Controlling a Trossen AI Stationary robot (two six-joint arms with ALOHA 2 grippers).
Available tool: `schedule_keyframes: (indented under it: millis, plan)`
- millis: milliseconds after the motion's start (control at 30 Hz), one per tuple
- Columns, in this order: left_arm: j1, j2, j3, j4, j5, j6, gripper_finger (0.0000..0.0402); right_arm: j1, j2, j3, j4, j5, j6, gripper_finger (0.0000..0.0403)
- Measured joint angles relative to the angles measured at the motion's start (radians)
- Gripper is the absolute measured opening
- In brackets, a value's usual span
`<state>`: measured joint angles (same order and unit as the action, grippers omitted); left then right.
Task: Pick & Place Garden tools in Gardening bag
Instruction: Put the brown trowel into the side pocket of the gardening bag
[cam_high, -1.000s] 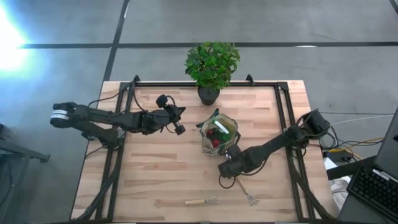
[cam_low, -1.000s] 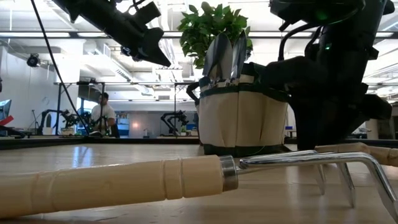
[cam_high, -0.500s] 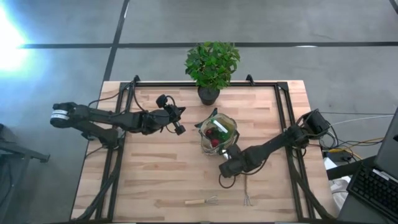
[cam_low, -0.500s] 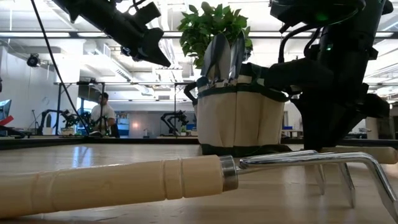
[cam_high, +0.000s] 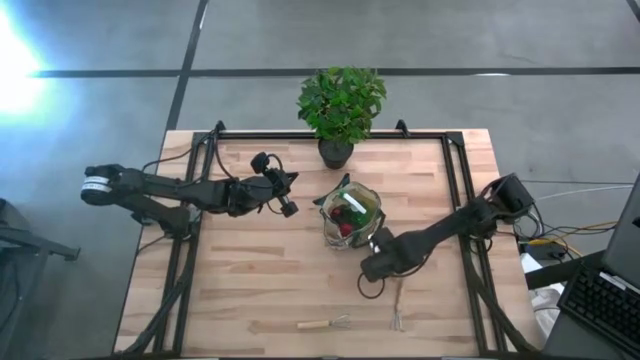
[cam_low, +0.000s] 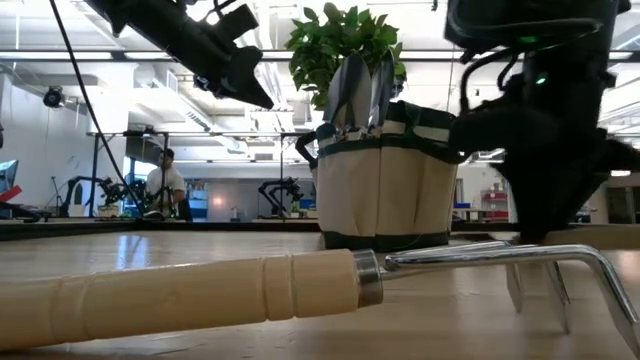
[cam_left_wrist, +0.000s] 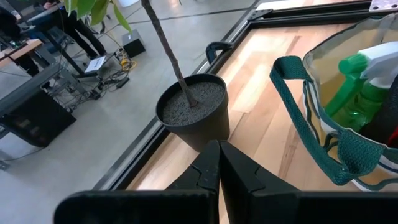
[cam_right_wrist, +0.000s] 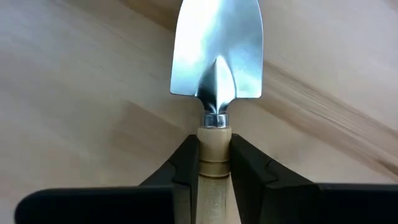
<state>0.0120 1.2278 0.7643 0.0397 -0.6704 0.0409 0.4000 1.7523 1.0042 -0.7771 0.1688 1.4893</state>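
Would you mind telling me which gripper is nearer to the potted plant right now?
Left. The left gripper hovers shut just beside the potted plant, short of the gardening bag. The right gripper is beyond the bag, shut on a trowel.

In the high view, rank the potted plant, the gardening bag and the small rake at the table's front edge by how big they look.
1. Potted plant, its leafy crown the widest.
2. Gardening bag, somewhat smaller.
3. Rake, thin and clearly smallest.
The plant's top stands nearer the overhead camera, so its lead over the bag is unsure.
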Motion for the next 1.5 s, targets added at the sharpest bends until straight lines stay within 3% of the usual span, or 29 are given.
schedule_keyframes:
  millis: [533,667,900,1067,1500]
  plan:
    - [0.0,0.0,0.0,-0.015,0.0,-0.016,0.0012,0.068,-0.143,0.003,-0.357,-0.013,0.165,0.0052]
    - [0.0,0.0,0.0,-0.016,0.0,-0.016,0.0012,0.123,-0.211,0.004,-0.451,0.041,0.263,0.0052]
    - [0.0,0.0,0.0,-0.016,0.0,-0.018,0.0012,0.215,-0.335,0.005,-0.422,0.402,0.31,0.0052]
    - [0.0,0.0,0.0,-0.015,0.0,-0.024,0.0012,0.238,-0.377,0.005,-0.339,0.653,0.215,0.0052]
    - [0.0,0.0,0.0,-0.016,0.0,-0.024,0.0012,0.239,-0.327,0.005,-0.035,1.025,-0.163,0.0052]
